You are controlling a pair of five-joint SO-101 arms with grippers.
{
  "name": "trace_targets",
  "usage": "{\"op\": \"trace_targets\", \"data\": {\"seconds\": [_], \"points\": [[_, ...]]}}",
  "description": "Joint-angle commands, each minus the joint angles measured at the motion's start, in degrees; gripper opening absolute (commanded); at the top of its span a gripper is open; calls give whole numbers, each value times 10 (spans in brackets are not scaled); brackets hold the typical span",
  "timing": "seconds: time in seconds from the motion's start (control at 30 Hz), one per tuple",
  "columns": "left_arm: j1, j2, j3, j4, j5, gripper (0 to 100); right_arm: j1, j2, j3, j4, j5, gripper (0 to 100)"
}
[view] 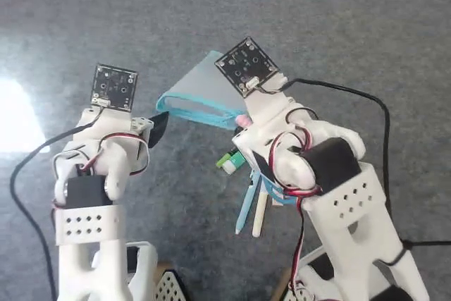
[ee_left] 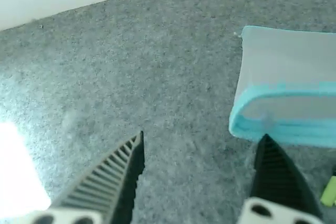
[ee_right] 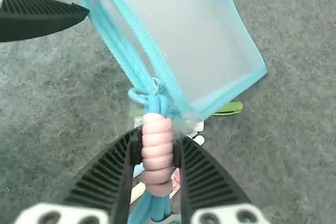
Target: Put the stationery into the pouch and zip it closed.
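Two tools at work and they're in totally different states. The right tool (ee_right: 156,139) is pressed together on a pink ribbed piece (ee_right: 156,156) that hangs off the zipper end of the pouch (ee_right: 194,45), so that corner of the pouch sits right at its tips. The left tool (ee_left: 202,139) is spread wide with nothing between its fingers. The teal-edged corner of the pouch lies just beside one of them, though I can't tell if they touch. From the high camera the pouch hangs between the two arms above the grey desk (view: 352,47), with its teal rim gaping open a bit toward them. That view also gives you the stationery: a light blue pen (view: 246,206) and a white pen (view: 259,215) lie side by side on the desk next to the right arm, outside the pouch, with a small green-and-white thing (view: 230,161) near them, closer to the pouch. The right wrist camera is where you actually see the pinch on the pink piece and the blue loops tied to it. Up top it's a pink dot.
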Motion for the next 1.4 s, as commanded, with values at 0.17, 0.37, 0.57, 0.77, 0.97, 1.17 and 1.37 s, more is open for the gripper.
{"op": "trace_targets", "data": {"seconds": [0.17, 0.37, 0.57, 0.77, 0.97, 1.17, 1.37], "points": [[6, -17, -32, 40, 10, 319, 3, -19, 50, -54, 5, 7], [44, -18, 11, 24, 13, 319, 2, -25, 48, -54, 4, 7], [44, -15, 65, -50, 20, 318, 1, -25, -5, -15, 2, 7], [47, -14, 71, -79, 18, 241, 1, -25, -19, 16, 6, 7], [83, -14, 131, -148, 9, 126, -7, -26, -19, 33, 16, 7], [88, -14, 141, -158, 12, 220, -49, -43, -19, 58, 32, 8], [120, -14, 143, -158, 9, 107, -49, -106, 7, 61, 40, 8]]}}
